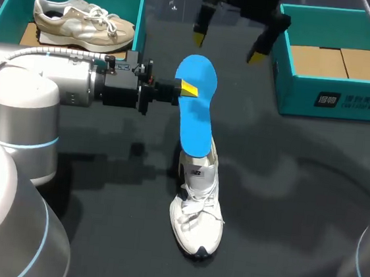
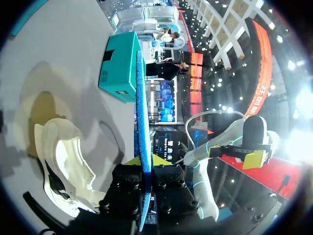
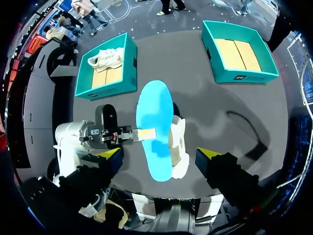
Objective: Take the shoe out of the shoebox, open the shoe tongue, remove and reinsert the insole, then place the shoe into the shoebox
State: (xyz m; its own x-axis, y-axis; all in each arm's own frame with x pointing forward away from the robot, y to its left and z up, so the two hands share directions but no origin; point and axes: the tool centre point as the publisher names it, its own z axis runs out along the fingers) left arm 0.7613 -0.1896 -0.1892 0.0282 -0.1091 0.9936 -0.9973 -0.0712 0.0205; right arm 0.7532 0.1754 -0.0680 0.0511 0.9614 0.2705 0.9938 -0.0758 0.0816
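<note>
Closest to the head camera is my left arm (image 1: 38, 83), coming in from the left side across the dark table (image 1: 310, 211). Its left gripper (image 1: 189, 89) is clamped on the side edge of the blue insole (image 1: 195, 106), which is held up over the middle of the table. The insole's lower end overlaps the collar of the white shoe (image 1: 197, 212); I cannot tell whether they touch. The shoe stands on its sole, toe toward me. My right gripper (image 1: 227, 47) hangs beyond the insole's far end with its fingers wide apart and nothing between them. At the far left is the left shoebox (image 1: 138, 14), holding a beige shoe (image 1: 84, 22). At the far right the right shoebox (image 1: 322, 93) shows its cardboard floor. A broad stretch of tabletop lies between the white shoe and the right shoebox.

In the left wrist view the insole runs edge-on between the yellow tips, both pressed to it. The white shoe lies just beside the gripper, its opening facing it, and a teal shoebox sits ahead.

In the right wrist view the spread fingers frame the insole from above. The white shoe is under the insole's near side, and both shoeboxes sit well apart near the table's far edge.
</note>
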